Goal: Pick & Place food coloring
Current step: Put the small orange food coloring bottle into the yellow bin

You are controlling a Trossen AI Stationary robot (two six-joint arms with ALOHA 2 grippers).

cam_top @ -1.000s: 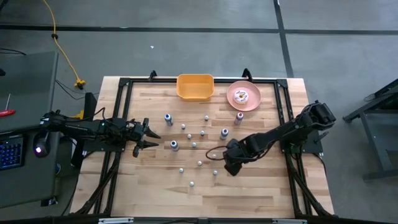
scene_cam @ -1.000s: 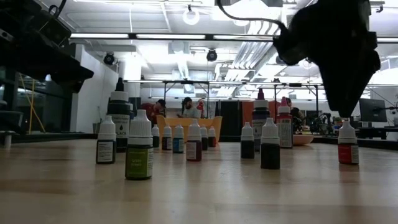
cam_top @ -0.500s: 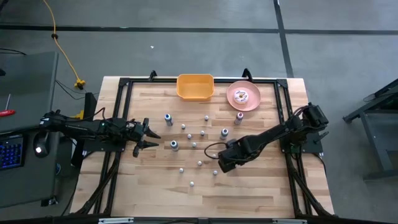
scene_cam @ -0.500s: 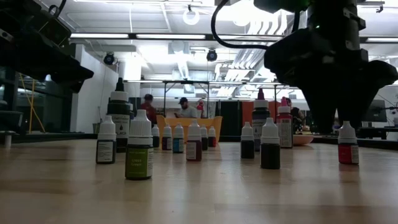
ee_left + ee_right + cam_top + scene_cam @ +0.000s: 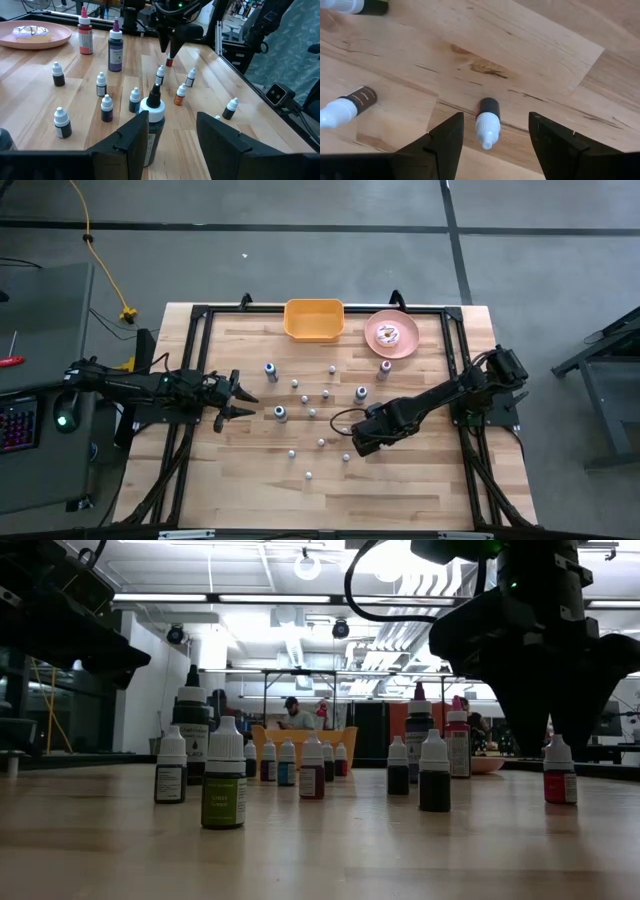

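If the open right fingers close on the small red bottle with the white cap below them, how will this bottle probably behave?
The red bottle is narrow and tall for its base, so an off-centre touch would probably tip it. Its round body would likely roll on the bare wood table once down. It looks tiny between the right gripper fingers, so probably light and easy to lift.

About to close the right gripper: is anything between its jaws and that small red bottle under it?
No. In the right wrist view the small red bottle stands alone between the open right gripper jaws, bare wood on both sides.

Open right pincer [image 5: 492,131] straddles a red-labelled bottle [image 5: 487,121].
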